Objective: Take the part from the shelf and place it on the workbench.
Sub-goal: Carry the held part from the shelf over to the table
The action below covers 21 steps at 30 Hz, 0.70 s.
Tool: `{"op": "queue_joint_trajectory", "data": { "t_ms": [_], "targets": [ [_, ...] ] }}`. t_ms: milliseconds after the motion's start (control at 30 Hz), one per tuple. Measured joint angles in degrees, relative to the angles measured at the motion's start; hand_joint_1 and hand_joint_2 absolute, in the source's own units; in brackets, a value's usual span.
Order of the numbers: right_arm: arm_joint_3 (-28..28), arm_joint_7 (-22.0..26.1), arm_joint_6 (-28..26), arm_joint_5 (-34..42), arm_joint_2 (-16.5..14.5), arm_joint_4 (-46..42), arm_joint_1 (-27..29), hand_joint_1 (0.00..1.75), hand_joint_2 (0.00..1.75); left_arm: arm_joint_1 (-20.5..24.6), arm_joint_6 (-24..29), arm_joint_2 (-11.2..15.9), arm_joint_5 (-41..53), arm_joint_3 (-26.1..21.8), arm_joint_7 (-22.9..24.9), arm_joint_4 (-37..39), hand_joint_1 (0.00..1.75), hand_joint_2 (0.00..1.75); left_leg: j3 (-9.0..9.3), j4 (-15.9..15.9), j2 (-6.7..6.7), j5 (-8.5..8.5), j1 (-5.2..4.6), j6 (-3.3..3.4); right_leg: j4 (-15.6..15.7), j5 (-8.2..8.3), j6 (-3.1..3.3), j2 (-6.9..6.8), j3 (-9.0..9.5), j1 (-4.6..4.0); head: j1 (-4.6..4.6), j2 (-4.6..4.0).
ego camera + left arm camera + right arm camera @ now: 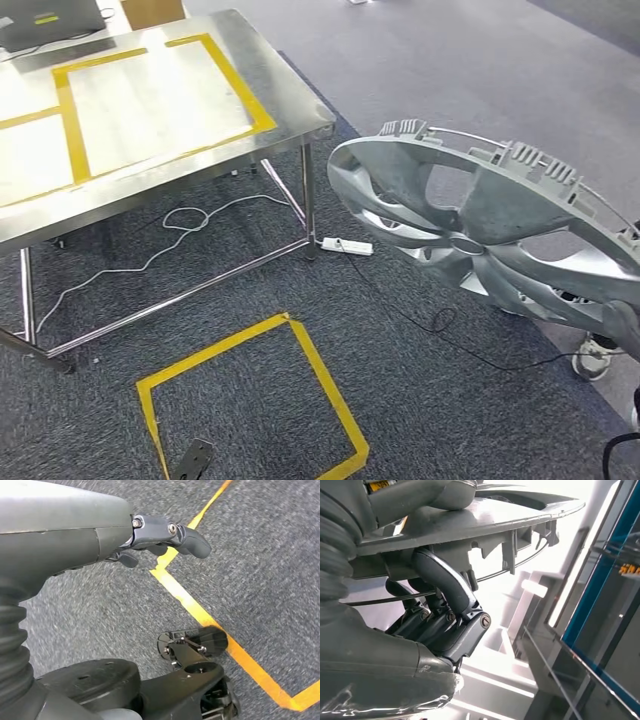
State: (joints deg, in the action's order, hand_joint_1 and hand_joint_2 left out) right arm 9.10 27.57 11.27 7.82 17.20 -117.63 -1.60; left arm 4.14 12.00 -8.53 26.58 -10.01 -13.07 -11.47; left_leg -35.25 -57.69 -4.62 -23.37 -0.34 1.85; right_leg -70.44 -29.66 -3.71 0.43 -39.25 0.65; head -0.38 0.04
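Right hand: the right hand (444, 615) grips the rim of the silver plastic spoked wheel cover (490, 225), dark fingers (440, 582) curled under its edge and the thumb on top.
Part: the wheel cover is held in the air, tilted steeply, above the grey carpet (423, 400), off to the side of the table.
Left hand: the left hand (166, 537) hangs over the carpet with fingers loosely bent, holding nothing.
Workbench: the stainless steel table with yellow tape rectangles (287, 95) stands well apart from the cover.
Floor: a yellow tape square (332, 395) lies before the table.

Right robot hand (433, 610) grips the silver part's (478, 522) rim (fingers curled underneath).
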Motion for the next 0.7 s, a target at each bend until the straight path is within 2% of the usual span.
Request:
{"op": "queue_joint_trajectory", "data": {
  "t_ms": [67,100,133,200,233,267,333,367,400,433,467,500,567,633,667,700],
  "targets": [
    [0.0,0.0,0.0,0.0,0.1,0.1,0.0,1.75,1.75,0.0,0.0,0.0,0.0,0.0,0.0,0.0,0.0,1.75,-0.07,-0.3,-1.59,-0.07,0.11,-0.51,7.3,2.91,-0.18,2.59,3.47,0.53,0.0,0.0],
    [0.0,0.0,0.0,0.0,0.1,0.1,0.0,1.75,1.75,0.0,0.0,0.1,0.0,0.0,0.0,0.0,0.0,1.75,-0.28,-0.4,-2.28,-0.02,0.17,-0.84,9.6,3.39,-0.15,3.6,4.6,0.69,0.01,0.0],
    [-0.1,0.0,0.0,0.0,0.1,0.1,0.0,1.75,1.75,0.0,0.0,0.1,0.0,0.0,0.0,0.0,0.0,1.75,-0.53,-0.4,-2.92,0.12,0.23,-1.21,10.4,3.25,0.05,4.18,5.09,0.69,-0.02,0.0],
    [-0.2,-0.1,0.0,0.0,0.2,0.2,-0.1,1.75,1.75,-0.3,0.0,0.2,0.0,0.0,0.0,0.0,0.0,1.75,-0.91,-0.2,-3.86,0.44,0.45,-1.81,10.7,3.34,0.79,3.16,5.27,0.54,-0.01,0.0],
    [-0.2,-0.1,0.0,0.0,0.2,0.2,-0.1,1.75,1.75,-0.4,0.0,0.2,0.0,0.0,0.0,0.0,0.0,1.75,-1.11,-0.5,-3.19,0.23,0.38,-2.12,10.8,3.42,1.2,2.53,5.35,0.55,-0.14,0.0],
    [-0.2,0.0,0.0,0.0,0.2,0.3,-0.2,1.75,1.75,-0.4,-0.1,0.2,0.0,0.0,0.0,0.0,0.0,1.75,-1.72,-1.7,-1.76,-0.56,0.25,-2.4,10.9,3.47,1.58,1.8,5.47,0.59,-0.38,0.0],
    [-0.2,0.0,0.0,0.0,0.2,0.3,-0.1,1.75,1.75,-0.1,-0.1,0.1,0.1,0.0,0.0,0.0,0.0,1.75,-4.54,-7.5,2.08,-3.66,0.04,-2.91,11.1,3.43,2.13,0.25,5.65,0.52,-0.89,0.0],
    [-0.2,0.0,0.0,0.0,0.2,0.3,0.0,1.75,1.75,0.0,-0.2,0.1,0.2,0.0,0.0,0.0,0.0,1.75,-6.47,-11.3,3.18,-5.33,0.1,-3.05,11.1,3.36,2.29,-0.57,5.67,0.43,-1.01,0.0],
    [-0.2,0.0,0.0,0.0,0.2,0.3,0.2,1.75,1.75,0.0,-0.2,0.1,0.3,0.0,0.0,0.0,0.0,1.75,-8.05,-14.4,3.69,-6.34,0.14,-3.09,11.1,3.28,2.38,-1.39,5.71,0.36,-0.99,0.0],
    [-0.2,0.0,0.0,-0.1,0.2,0.3,0.4,1.75,1.75,0.0,-0.2,0.1,0.3,0.0,0.0,0.0,0.0,1.75,-8.83,-15.8,3.9,-6.34,0.16,-3.04,11.1,3.19,2.45,-2.19,5.77,0.3,-1.01,0.0],
    [-0.2,0.0,0.0,-0.1,0.2,0.3,0.6,1.75,1.75,-0.1,-0.2,0.1,0.3,0.0,0.0,0.0,0.0,1.75,-8.55,-15.1,4.01,-5.32,0.15,-2.9,11.1,3.09,2.47,-2.96,5.88,0.23,-1.01,0.0],
    [-0.2,0.0,-0.1,-0.1,0.3,0.3,0.8,1.75,1.75,-0.1,-0.2,0.1,0.4,0.0,0.0,0.0,0.0,1.75,-7.18,-12.4,4.35,-3.53,0.08,-2.64,11.1,2.97,2.46,-3.71,6.05,0.14,-1.01,0.0],
    [-0.2,0.0,-0.1,-0.1,0.3,0.2,0.9,1.75,1.75,-0.1,-0.2,0.1,0.4,0.0,0.0,0.0,0.0,1.75,-3.17,-4.8,6.94,-0.32,-0.52,-1.8,11.0,2.59,2.22,-5.03,6.46,-0.21,-1.0,0.0],
    [-0.1,0.1,-0.1,-0.1,0.4,0.2,1.1,1.75,1.75,0.1,-0.2,0.1,0.4,0.0,0.0,0.0,0.0,1.75,-1.06,-0.6,8.99,0.43,-1.1,-1.19,11.1,2.17,1.75,-6.22,6.81,-0.61,-0.94,0.0],
    [-0.1,0.1,-0.1,-0.1,0.5,0.1,1.1,1.75,1.75,0.1,-0.2,0.1,0.4,0.0,0.0,0.0,0.0,1.75,-0.94,-0.2,8.87,0.2,-1.25,-1.08,11.2,1.99,1.48,-6.88,7.0,-0.77,-0.89,0.0],
    [-0.1,0.1,-0.1,-0.1,0.6,0.1,1.1,1.75,1.75,0.1,-0.2,0.1,0.4,0.0,0.0,0.0,0.0,1.75,-0.96,-0.1,8.05,0.21,-1.15,-0.93,11.4,1.86,1.23,-7.56,7.31,-0.79,-0.88,0.0]
  ]
}}
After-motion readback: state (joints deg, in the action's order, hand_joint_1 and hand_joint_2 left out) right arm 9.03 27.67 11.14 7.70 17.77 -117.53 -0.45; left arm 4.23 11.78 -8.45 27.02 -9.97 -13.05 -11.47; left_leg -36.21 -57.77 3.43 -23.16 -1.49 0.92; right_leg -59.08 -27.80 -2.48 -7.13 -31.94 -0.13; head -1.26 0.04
